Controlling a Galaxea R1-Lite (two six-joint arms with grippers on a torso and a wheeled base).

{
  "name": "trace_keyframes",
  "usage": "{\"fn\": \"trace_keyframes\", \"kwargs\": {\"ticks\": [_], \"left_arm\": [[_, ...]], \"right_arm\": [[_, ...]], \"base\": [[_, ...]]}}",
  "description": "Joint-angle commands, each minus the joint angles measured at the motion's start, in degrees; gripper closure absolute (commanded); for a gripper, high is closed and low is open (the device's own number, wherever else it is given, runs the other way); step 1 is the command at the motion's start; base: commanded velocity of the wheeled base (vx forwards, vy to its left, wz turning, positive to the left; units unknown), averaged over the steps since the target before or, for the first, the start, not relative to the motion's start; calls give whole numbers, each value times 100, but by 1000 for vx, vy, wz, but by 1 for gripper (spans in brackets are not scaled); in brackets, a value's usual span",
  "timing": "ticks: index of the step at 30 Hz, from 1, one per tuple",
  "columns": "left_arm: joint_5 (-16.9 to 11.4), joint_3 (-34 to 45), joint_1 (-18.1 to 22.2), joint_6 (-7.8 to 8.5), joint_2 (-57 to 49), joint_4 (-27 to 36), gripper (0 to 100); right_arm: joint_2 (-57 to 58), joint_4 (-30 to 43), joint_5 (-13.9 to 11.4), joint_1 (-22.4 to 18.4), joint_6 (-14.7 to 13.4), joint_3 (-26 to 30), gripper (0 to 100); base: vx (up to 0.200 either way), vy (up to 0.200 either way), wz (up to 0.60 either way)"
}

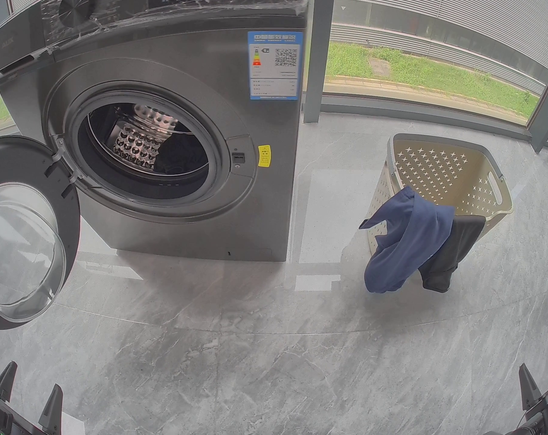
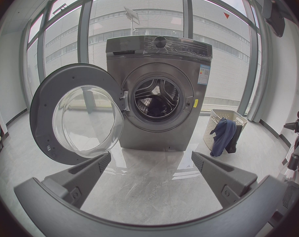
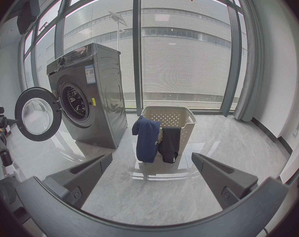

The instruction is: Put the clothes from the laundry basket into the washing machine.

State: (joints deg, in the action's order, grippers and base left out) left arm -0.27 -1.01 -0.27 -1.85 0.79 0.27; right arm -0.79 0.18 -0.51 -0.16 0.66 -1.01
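Note:
A grey front-loading washing machine (image 1: 183,152) stands at the left with its round door (image 1: 20,237) swung open and a dark garment in the steel drum (image 1: 144,143). To its right sits a beige laundry basket (image 1: 449,176). A blue garment (image 1: 407,243) and a black garment (image 1: 452,252) hang over the basket's near rim. My left gripper (image 1: 29,394) is low at the near left, open and holding nothing. My right gripper (image 1: 543,370) is low at the near right, open as well. Both are far from the basket, which the right wrist view shows as the basket (image 3: 171,116) ahead.
Polished grey floor (image 1: 256,345) lies between me, the machine and the basket. Large windows (image 1: 437,43) run behind both. The open door juts out toward my left side. A curtain (image 3: 251,66) hangs at the far right.

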Motion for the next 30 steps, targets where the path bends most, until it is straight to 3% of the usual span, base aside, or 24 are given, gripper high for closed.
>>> {"fn": "trace_keyframes", "kwargs": {"ticks": [1, 5, 10, 23, 30], "left_arm": [[0, 101, 0, 18, -62, 0, 0], [-8, 101, 0, 97, -62, 0, 0], [-8, 101, 0, 45, -62, 0, 0], [0, 101, 0, 62, -62, 0, 0], [0, 101, 0, 80, -62, 0, 0]], "right_arm": [[79, -1, -2, -2, 4, 101, 0], [79, -1, -2, -2, 4, 101, 0], [79, -1, -2, -2, 4, 101, 0], [79, -1, -2, -2, 13, 101, 0], [79, -1, -2, -2, 13, 101, 0]], "base": [[0, 0, 0], [0, -200, 0], [0, -200, 0], [0, 0, -138], [0, -200, 0]]}}
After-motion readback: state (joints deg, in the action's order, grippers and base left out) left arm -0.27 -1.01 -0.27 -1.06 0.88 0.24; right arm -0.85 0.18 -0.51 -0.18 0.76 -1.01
